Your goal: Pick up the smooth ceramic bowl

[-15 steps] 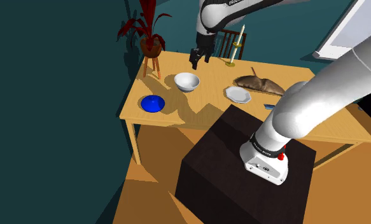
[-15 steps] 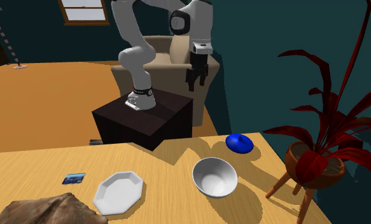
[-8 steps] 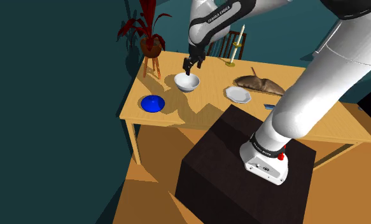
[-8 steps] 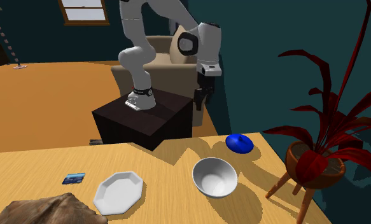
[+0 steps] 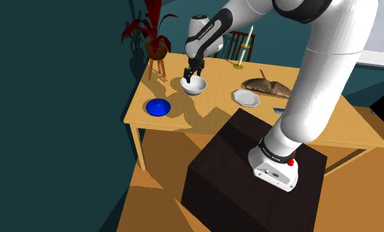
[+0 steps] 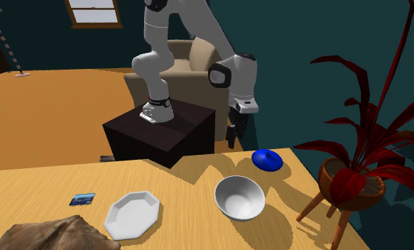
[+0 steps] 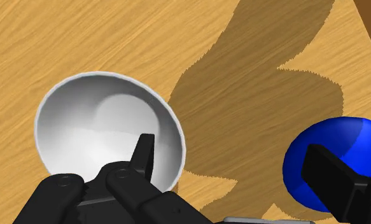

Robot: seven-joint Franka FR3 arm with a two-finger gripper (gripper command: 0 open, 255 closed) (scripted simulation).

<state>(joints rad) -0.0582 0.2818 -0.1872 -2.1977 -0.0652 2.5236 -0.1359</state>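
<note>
While the pincer (image 7: 227,149) hangs high above the surface (image 7: 241,57), its two black fingers are spread wide. One finger (image 7: 143,153) is over the inside of the bowl (image 7: 95,127), close to the rim. The other is outside the bowl, in front of the blue dish (image 7: 324,143). Neither finger touches the bowl.

The bowl is white, round and deep, with a smooth, softly shaded inside and a thin rim. It stands upright on the surface, which shows a light wood grain, between the blue dish (image 5: 158,107) and a white eight-sided plate (image 5: 246,97). The fingers cover part of its rim.

In the second exterior view a rough brown heap (image 6: 49,234) is cut off at the corner, and the red-leaved plant (image 6: 361,142) at the edge.
</note>
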